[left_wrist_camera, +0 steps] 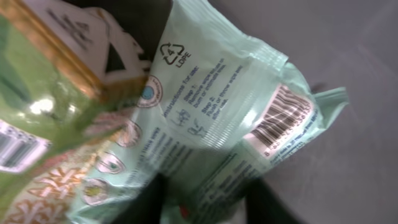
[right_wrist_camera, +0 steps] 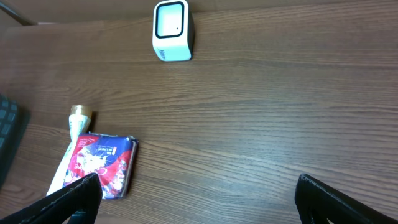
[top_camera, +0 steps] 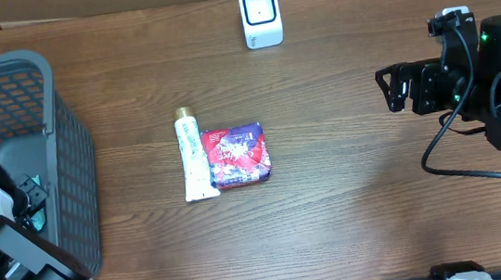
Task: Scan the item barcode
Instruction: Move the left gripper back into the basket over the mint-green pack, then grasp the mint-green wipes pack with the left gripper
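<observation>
1. Mint-green packet fills the left wrist view, barcode showing, down in the grey basket at left.
2. Left gripper straddles its edge; pinched or not, can't tell.
3. Right gripper gapes wide, empty, right of the white scanner at the far edge.

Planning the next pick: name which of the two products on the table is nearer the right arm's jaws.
The red-and-purple packet. It lies on the side facing the right gripper, jaws open; the white tube lies beside it, toward the basket.
</observation>
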`<action>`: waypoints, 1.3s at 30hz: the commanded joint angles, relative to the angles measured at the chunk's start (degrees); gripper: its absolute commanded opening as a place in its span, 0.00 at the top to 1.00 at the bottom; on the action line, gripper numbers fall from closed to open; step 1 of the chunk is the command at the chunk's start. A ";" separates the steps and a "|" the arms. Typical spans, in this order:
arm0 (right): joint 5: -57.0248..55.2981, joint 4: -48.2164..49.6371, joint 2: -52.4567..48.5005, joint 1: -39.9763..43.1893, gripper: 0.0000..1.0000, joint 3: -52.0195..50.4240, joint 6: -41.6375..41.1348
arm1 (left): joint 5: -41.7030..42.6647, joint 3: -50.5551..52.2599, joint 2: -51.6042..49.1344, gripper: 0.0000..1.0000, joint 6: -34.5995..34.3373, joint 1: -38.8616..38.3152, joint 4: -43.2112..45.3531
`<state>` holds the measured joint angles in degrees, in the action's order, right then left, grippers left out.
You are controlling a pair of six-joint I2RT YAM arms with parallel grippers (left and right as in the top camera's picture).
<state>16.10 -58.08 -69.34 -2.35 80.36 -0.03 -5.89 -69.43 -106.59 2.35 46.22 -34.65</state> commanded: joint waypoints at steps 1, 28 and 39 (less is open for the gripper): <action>-0.15 0.26 0.42 -0.17 0.00 1.73 -0.15 | 1.01 3.78 -7.37 0.96 0.66 0.50 -0.85; -0.15 0.24 0.42 -0.17 0.00 1.73 -0.15 | 9.11 -18.12 6.23 0.96 -2.34 -3.50 -18.82; -0.15 0.24 0.42 -0.17 0.00 1.73 -0.15 | 6.14 -16.55 4.02 0.00 -2.93 -3.50 -19.45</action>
<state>16.10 -58.08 -69.32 -2.35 80.36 0.01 1.76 -86.61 -101.06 0.34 42.76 -53.87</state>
